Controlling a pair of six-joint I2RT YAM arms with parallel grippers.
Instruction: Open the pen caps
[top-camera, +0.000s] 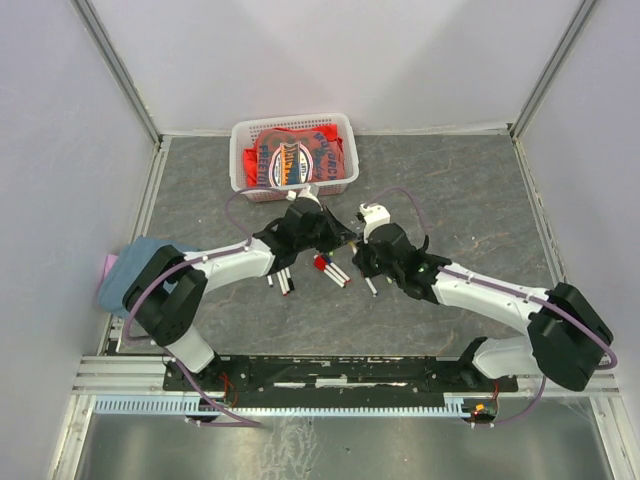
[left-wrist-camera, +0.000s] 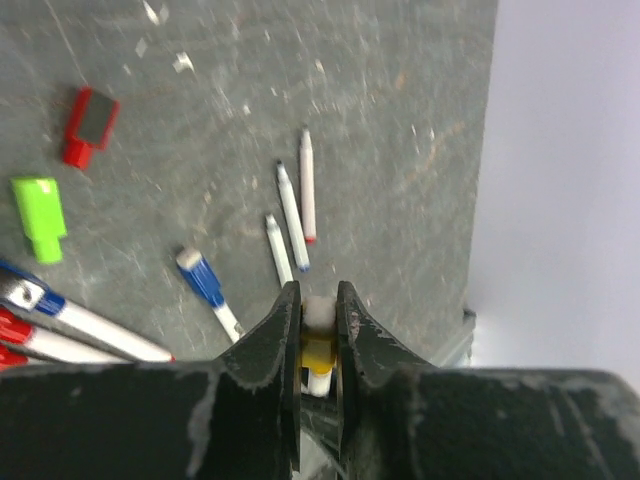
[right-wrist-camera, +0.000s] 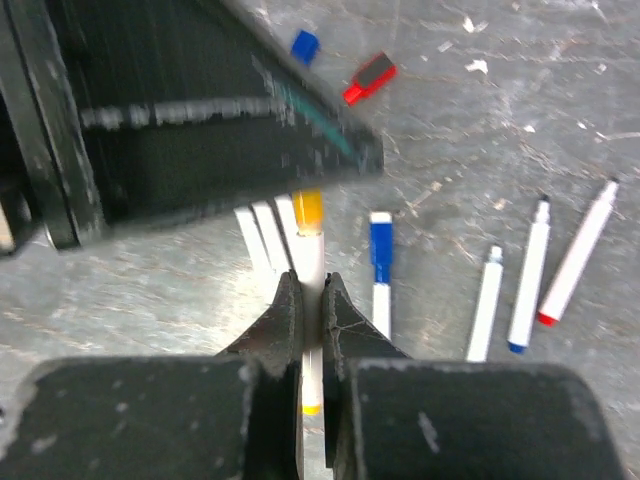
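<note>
Pen (right-wrist-camera: 311, 252) gripped between left claw (left-wrist-camera: 319, 302) and right claw (right-wrist-camera: 311, 296), seemingly clear of table (top-camera: 480, 190) edges.

Lighting was even, diffuse, from overhead; soft shadows on table (top-camera: 480, 200). Top view was sharp. Right wrist: left gripper (right-wrist-camera: 306, 195) was motion-smeared, own fingers (right-wrist-camera: 285, 330) defocused. Left wrist: pens (left-wrist-camera: 290, 215) slightly soft, wall (left-wrist-camera: 570, 150) at right washed out pale.

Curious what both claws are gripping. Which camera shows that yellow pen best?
The right wrist view: the yellow pen shows its white barrel in the right gripper and its yellow cap. The left wrist view shows only a yellow stub in the left gripper. From above, the grippers mostly hide it.
</note>
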